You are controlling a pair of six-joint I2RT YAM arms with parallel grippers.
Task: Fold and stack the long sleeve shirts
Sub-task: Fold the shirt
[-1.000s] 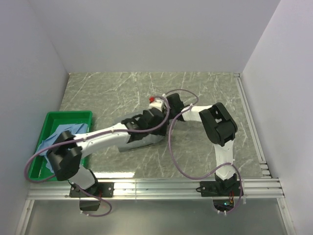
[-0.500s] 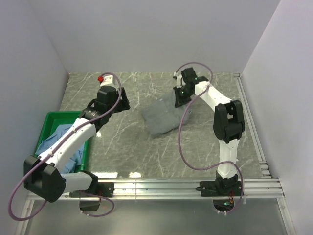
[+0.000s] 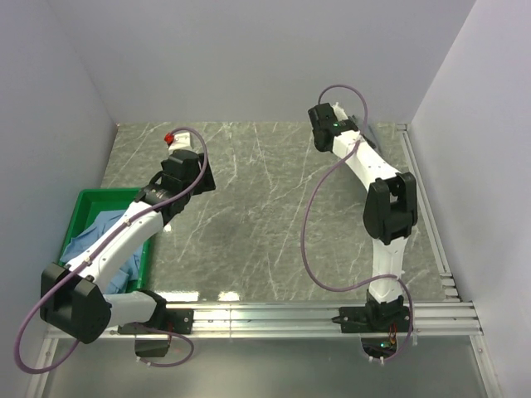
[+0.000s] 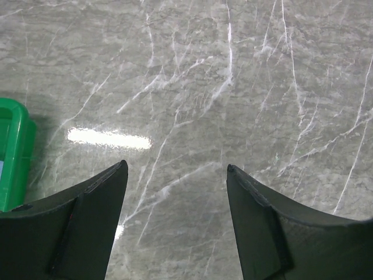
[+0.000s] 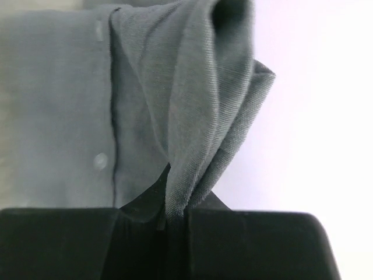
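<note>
My right gripper [image 5: 175,213] is shut on a fold of the muted grey-green shirt [image 5: 175,87], whose button placket shows in the right wrist view. In the top view my right gripper [image 3: 332,126] is stretched to the back right near the wall. There only a grey sliver of the shirt [image 3: 376,133] shows beside the arm. The light blue shirt [image 3: 95,236] lies crumpled in the green bin [image 3: 116,196] at the left. My left gripper [image 3: 197,172] is open and empty above the bare marble table [image 4: 192,87] at the back left.
The green bin's corner [image 4: 11,157] shows at the left of the left wrist view. White walls close the table at the back and both sides. A metal rail [image 3: 423,199] runs along the right edge.
The right gripper has lifted the grey-green shirt off the table's middle and carried it to the back right. The left arm swung from the centre to the back left and then held.
</note>
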